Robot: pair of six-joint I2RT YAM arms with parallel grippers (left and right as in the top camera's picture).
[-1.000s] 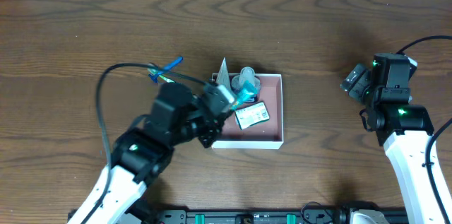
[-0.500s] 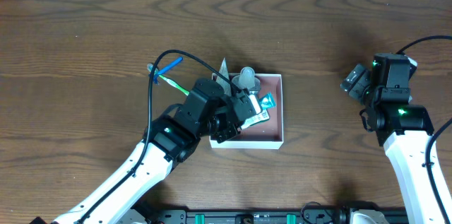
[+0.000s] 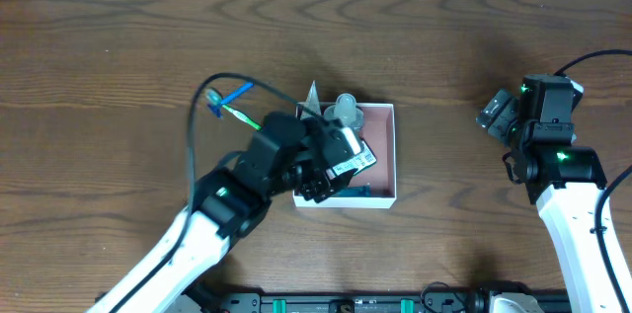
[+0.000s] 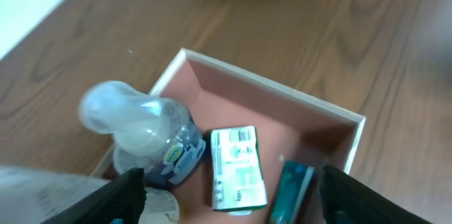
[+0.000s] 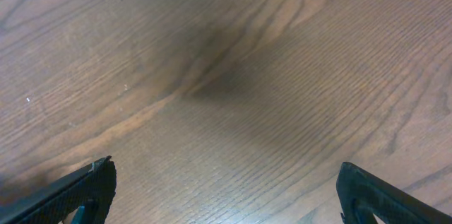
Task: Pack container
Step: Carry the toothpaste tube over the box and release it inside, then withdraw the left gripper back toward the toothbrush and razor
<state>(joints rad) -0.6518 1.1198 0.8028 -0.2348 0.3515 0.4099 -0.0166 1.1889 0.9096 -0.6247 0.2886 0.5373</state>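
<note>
White-walled, pink-floored container (image 4: 277,91) sits under wide-spread left claw (image 4: 232,173); right claw (image 5: 224,164) likewise wide.

I see the container (image 3: 394,155) mid-table. Inside it: bottle (image 4: 152,136) at the far wall, carton (image 4: 238,169) in front of it, sachet (image 4: 293,190) by the near wall. Left gripper (image 4: 232,181) is above them. Toothbrush (image 3: 229,104) lies on the table left of the container. Right gripper (image 3: 494,116) is well off right.

Brown wood-grain desk (image 5: 304,47) filling the view, a soft dark shadow (image 5: 226,75) across its middle, right hand (image 5: 229,194) spread wide, two black fingers (image 5: 88,190) poking in at the lower corners (only their tips show), grain running diagonally between them
</note>
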